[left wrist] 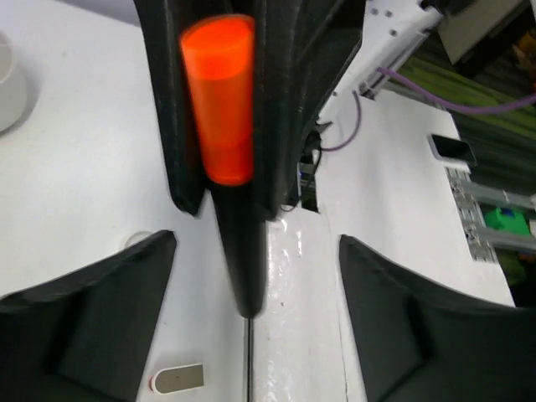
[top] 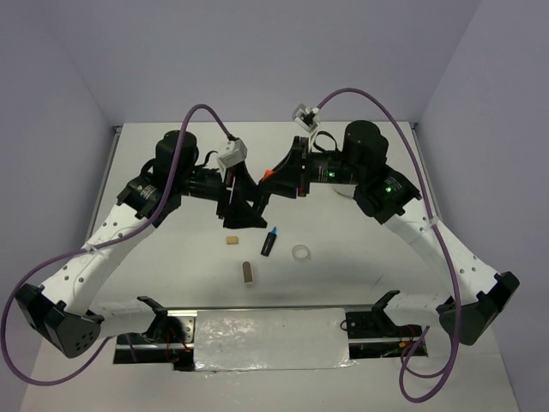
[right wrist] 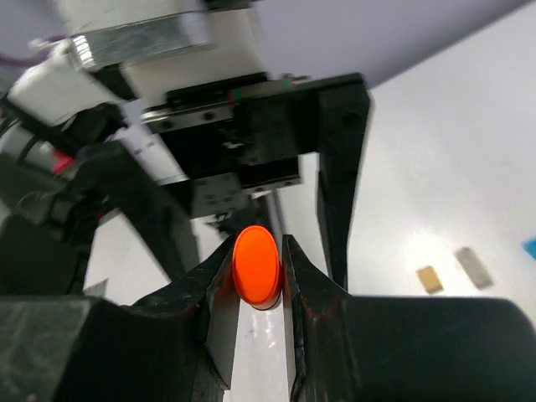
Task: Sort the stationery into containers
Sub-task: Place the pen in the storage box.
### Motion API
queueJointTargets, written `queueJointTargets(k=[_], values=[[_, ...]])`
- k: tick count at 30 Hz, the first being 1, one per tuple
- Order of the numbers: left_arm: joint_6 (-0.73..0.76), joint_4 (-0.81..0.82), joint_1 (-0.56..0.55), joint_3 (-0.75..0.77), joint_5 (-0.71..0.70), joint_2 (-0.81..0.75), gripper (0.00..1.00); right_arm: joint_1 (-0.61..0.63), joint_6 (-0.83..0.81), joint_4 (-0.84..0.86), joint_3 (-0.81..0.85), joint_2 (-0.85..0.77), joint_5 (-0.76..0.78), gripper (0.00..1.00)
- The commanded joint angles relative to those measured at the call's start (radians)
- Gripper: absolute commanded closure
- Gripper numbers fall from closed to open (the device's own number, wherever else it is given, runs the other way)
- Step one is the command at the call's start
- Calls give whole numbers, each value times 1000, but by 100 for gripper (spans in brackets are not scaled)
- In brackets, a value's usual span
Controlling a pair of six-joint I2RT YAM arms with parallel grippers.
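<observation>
Table (top: 360, 275): two blocks (top: 230, 241) (top: 248, 273), one tape ring (top: 301, 253), blue marker (top: 270, 242).

The orange-capped marker (right wrist: 256, 268) is black-bodied, and on the white table (top: 360, 257) the black, blue-capped marker (top: 270, 243) lies between a tan block (top: 231, 241) and a clear tape ring (top: 301, 253), a grey block (top: 248, 273) near it.

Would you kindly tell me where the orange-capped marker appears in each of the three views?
Top external: the orange-capped marker shows just above centre.
Left wrist: upper middle, cap up, clamped by the right gripper.
Right wrist: lower centre, cap end-on, gripped by that same gripper.
Shared landmark: the grey block, in top external, left wrist and right wrist.
</observation>
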Motion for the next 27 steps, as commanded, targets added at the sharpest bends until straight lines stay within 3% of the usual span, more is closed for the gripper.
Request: queueJointTargets(k=[1,3,4,6,7,9,11,18,27], values=[[-8,1,-5,43,-137,4,1,-46,-34,-40,0,-46,134,100],[-28,-24,-6,34,-318,3,1,-89,-38,-62,-31,-68,262,100],[-38,-35,-5,28,-470,1,1,-132,-21,-109,-40,-94,486,100],[-89,-52,-5,-4,-643,-9,1,-172,13,-169,-63,-109,740,100],[-110,-73,-5,-13,-733,-13,1,-212,97,-251,-68,-118,1007,100],[-153,-101,-2,-49,-908,-31,1,-278,184,-289,-121,-127,1138,100],[-173,-125,-3,-76,-984,-45,1,-386,196,-248,-191,-144,1222,100],[-184,-162,-2,-151,-952,-92,1,-672,30,-64,-210,-7,1134,100],[-201,-185,-2,-178,-932,-141,1,-754,-76,39,-111,253,904,100]])
